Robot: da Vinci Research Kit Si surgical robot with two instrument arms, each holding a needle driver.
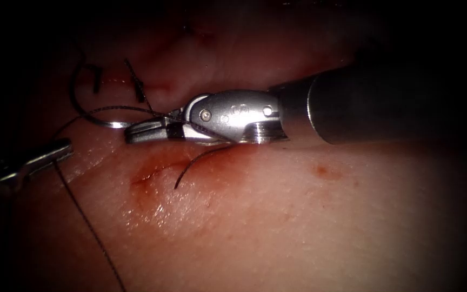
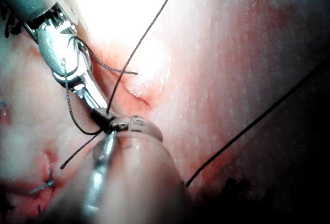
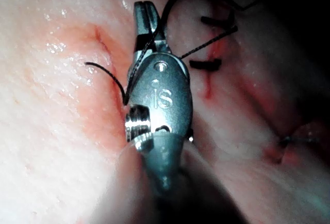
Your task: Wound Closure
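The right arm's dark cylindrical shaft [image 1: 374,105] comes in from the right and ends in a polished silver wristed needle driver [image 1: 136,131], lying almost flat with its tip pointing left and its two slim jaws pressed together. The left arm's silver needle driver [image 1: 55,153] reaches in from the left edge, angled up towards the right, its jaws also closed.

Your endoscope light sits brightest on the tissue [image 1: 277,216] from 3 to 6 o'clock, while a heavy dark vignette swallows the rim, deepest from 9 to 1 o'clock. The right tool [image 1: 132,132] throws hard glints off its metal and a shadow beneath itself, and the needle [image 1: 112,124] gleams. In your left wrist view glare washes tissue white; your right wrist view is softer, fading to black farther off.
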